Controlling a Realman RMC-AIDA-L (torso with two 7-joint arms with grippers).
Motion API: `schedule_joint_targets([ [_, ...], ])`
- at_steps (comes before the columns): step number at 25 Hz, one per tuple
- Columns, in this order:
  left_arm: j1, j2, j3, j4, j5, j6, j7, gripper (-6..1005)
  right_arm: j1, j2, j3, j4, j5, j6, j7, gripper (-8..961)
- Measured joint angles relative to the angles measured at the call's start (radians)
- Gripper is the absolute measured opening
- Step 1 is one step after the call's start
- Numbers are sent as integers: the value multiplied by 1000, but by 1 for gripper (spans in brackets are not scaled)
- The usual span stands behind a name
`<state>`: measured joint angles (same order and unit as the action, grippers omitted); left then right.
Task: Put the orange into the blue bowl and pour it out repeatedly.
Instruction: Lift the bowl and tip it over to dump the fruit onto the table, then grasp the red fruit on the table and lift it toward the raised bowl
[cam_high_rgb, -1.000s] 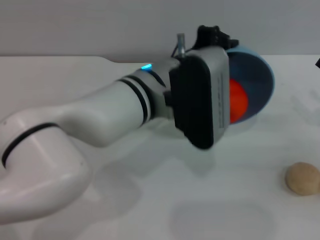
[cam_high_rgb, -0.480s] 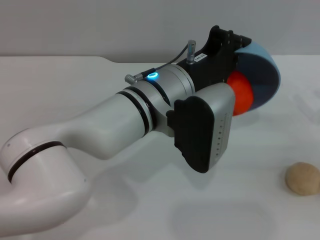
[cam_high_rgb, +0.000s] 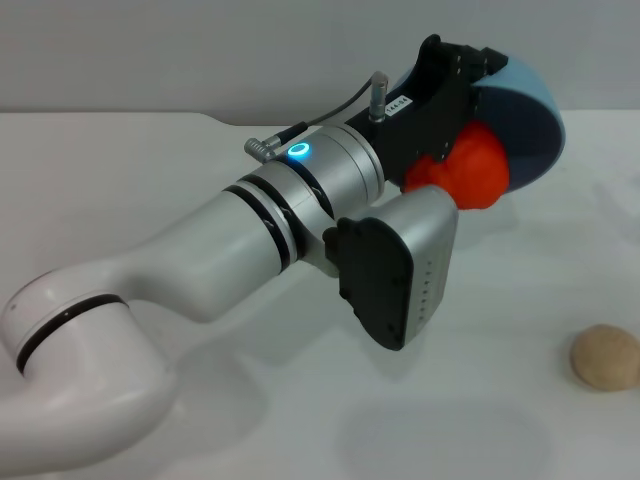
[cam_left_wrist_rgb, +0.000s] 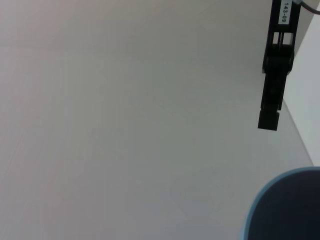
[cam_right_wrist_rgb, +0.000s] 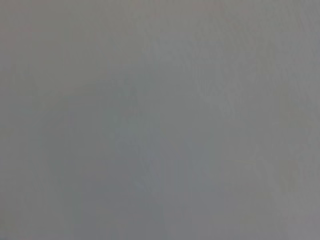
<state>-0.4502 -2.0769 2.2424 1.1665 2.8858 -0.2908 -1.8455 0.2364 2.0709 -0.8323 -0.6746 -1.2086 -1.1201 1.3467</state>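
The bowl (cam_high_rgb: 530, 115) is held by its rim in the closed left gripper (cam_high_rgb: 470, 75) and tipped on its side above the table (cam_high_rgb: 120, 170), so that the orange (cam_high_rgb: 470, 170) is let roll out at its lower lip.

A small tan ball (cam_high_rgb: 605, 357) sits on the white table (cam_high_rgb: 150, 170), alone on the bare surface and well out from the table's far edge. Behind that far edge rises a plain grey wall (cam_high_rgb: 200, 50).

One orange (cam_high_rgb: 470, 168), one blue bowl (cam_high_rgb: 530, 115), one beige ball (cam_high_rgb: 604, 357)
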Motion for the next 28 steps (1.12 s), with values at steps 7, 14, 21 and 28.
schedule_joint_targets([
  [7, 13, 0, 3, -1, -38, -36, 36, -2, 3, -1, 9, 0, 0, 1, 0, 713],
  [14, -6, 0, -10, -13, -231, -32, 31, -1, 5, -4, 26, -1, -8, 5, 0, 712],
  [21, -48, 2, -149, -1, -636, 120, 30, -2, 9, -26, 27, -6, -65, 0, 63, 712],
  [28, -102, 11, -451, -14, -875, 561, -111, -1, 44, -79, 28, -105, -367, -9, 374, 713],
])
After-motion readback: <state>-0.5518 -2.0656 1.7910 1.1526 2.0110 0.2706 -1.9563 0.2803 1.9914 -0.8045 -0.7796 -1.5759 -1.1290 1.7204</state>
